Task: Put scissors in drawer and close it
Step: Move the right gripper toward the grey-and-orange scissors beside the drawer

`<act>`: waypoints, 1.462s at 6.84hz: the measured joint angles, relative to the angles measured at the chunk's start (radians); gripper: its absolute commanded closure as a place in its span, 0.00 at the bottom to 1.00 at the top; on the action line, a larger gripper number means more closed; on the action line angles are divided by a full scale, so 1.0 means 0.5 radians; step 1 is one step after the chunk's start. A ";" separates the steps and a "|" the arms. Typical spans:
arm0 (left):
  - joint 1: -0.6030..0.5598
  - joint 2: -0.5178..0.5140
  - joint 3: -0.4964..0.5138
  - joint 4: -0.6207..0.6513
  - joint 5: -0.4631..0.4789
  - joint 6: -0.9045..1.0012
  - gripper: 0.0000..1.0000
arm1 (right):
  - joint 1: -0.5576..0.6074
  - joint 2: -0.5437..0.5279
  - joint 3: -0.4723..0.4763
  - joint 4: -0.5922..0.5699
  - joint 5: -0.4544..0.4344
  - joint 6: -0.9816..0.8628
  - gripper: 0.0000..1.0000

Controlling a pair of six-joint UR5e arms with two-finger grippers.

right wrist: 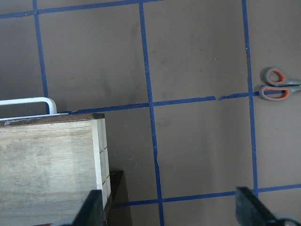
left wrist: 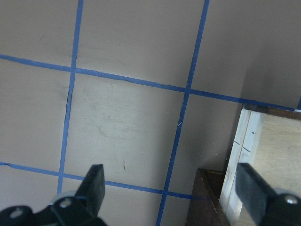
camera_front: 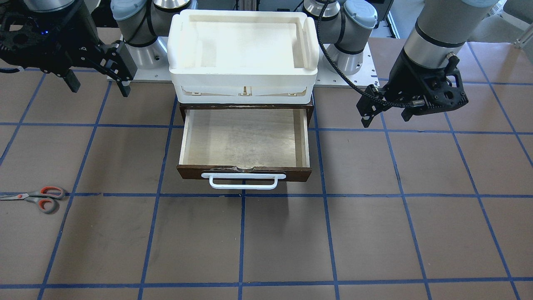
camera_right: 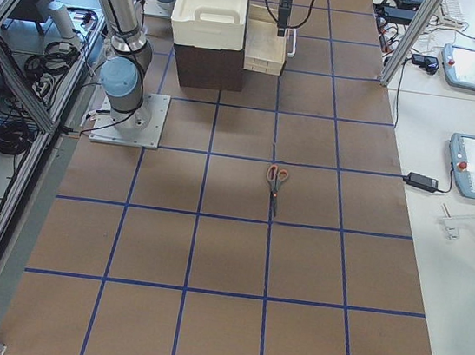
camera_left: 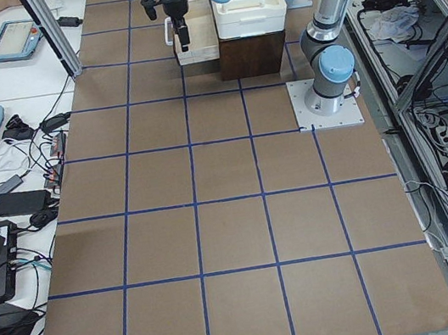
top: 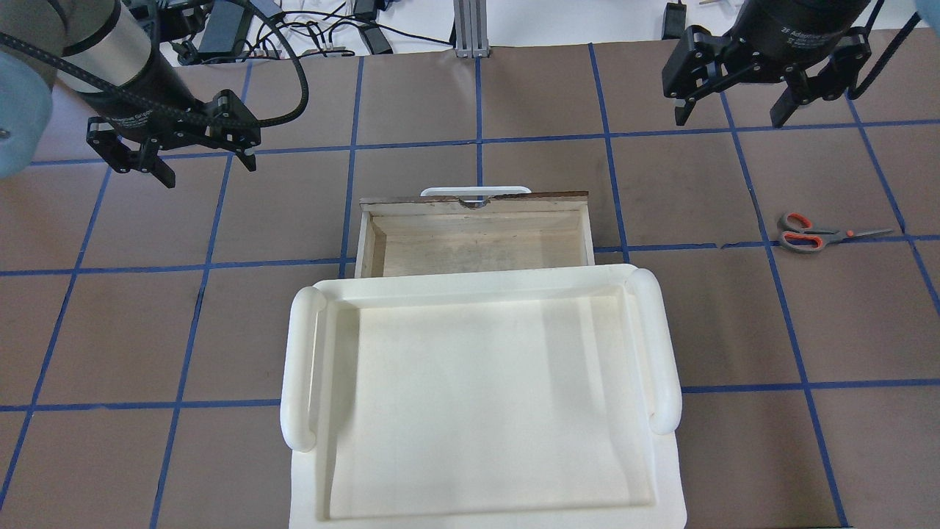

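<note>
Seen from the overhead camera, the left pincer (top: 208,169) hangs above the brown tabletop (top: 698,184), at about 10 o'clock from the drawer (top: 477,246). Its two fingers are spread wide and hold nothing. The left wrist camera shows the same wide gap, with a corner of the drawer at 4 o'clock.

The drawer sits in the middle and is pulled open. Its pale wooden floor shows. Its dark front and white handle (top: 476,190) are at 12 o'clock. A big white tray (top: 470,283) sits higher up at 6 o'clock from the drawer and covers the drawer's back end.

The right pincer (top: 728,119) hangs above the tabletop at about 2 o'clock from the drawer. Its fingers are also spread wide, with nothing between them.

The scissors (top: 811,235) lie flat on the tabletop at 3 o'clock from the drawer, well apart from it. They are at about 5 o'clock from the right pincer. They are closed, with the loops toward 9 o'clock and the blades toward 3 o'clock.
</note>
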 measured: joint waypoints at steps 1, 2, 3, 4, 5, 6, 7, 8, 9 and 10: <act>0.000 0.001 -0.001 0.001 0.000 0.000 0.00 | 0.000 -0.001 0.001 0.003 0.000 0.035 0.00; 0.000 0.002 -0.001 0.003 -0.004 -0.009 0.00 | 0.000 -0.001 0.003 0.007 0.001 0.093 0.00; 0.000 0.002 -0.001 0.007 -0.008 -0.016 0.00 | 0.000 0.003 0.003 0.007 0.001 0.115 0.00; 0.000 0.002 -0.001 0.008 -0.005 -0.013 0.00 | 0.000 0.009 0.003 -0.003 -0.011 0.123 0.00; 0.000 0.002 -0.001 0.008 -0.002 -0.011 0.00 | 0.000 0.011 0.004 -0.038 -0.050 0.132 0.00; 0.000 0.001 -0.001 0.008 -0.001 -0.011 0.00 | 0.000 0.015 0.004 -0.091 -0.098 0.139 0.00; 0.000 0.000 -0.001 0.008 -0.001 -0.011 0.00 | 0.001 0.024 0.005 -0.127 -0.126 0.161 0.00; 0.000 0.001 -0.001 0.007 0.000 -0.011 0.00 | 0.001 0.040 0.007 -0.147 -0.139 0.264 0.00; 0.000 0.002 -0.001 0.006 0.000 -0.015 0.00 | -0.005 0.068 0.010 -0.158 -0.145 0.457 0.00; 0.000 0.003 -0.002 0.005 0.000 -0.014 0.00 | -0.027 0.117 0.023 -0.182 -0.155 0.642 0.00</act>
